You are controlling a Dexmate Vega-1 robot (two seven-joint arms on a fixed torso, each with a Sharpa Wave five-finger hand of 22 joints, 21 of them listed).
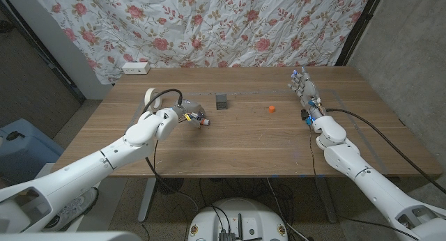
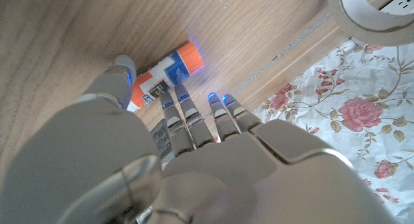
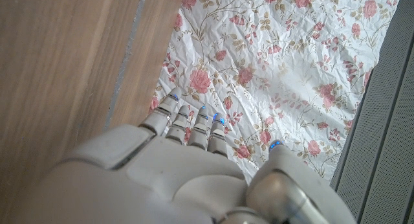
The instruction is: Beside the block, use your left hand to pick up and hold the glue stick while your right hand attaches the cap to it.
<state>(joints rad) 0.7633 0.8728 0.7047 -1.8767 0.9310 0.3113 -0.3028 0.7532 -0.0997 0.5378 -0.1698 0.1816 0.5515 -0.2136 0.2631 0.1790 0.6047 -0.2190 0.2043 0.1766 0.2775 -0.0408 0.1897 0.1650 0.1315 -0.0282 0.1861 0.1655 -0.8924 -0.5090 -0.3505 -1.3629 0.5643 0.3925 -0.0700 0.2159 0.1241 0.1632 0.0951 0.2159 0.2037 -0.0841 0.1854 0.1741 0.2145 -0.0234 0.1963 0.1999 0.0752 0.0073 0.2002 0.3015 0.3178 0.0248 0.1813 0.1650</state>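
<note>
Glue stick (image 2: 165, 76): lies on the tabletop (image 1: 244, 140), left of the block (image 1: 221, 101), under the left hand's fingertips.
Left hand (image 1: 187, 115): fingers spread over the glue stick, nothing gripped.
Cap (image 1: 271, 109): orange, right of the block, apart.
Right hand (image 1: 304, 88): well right of the block, fingers extended, holds nothing.
Tape roll (image 1: 152, 97): left of the block.

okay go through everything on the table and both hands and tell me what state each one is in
glue stick: uncapped, lying on the table, not lifted.
cap: off, lying alone mid-table.
block: standing on the table, untouched.
tape roll: on the table.
left hand: reaching over the glue stick.
right hand: empty, fingers extended.
</note>
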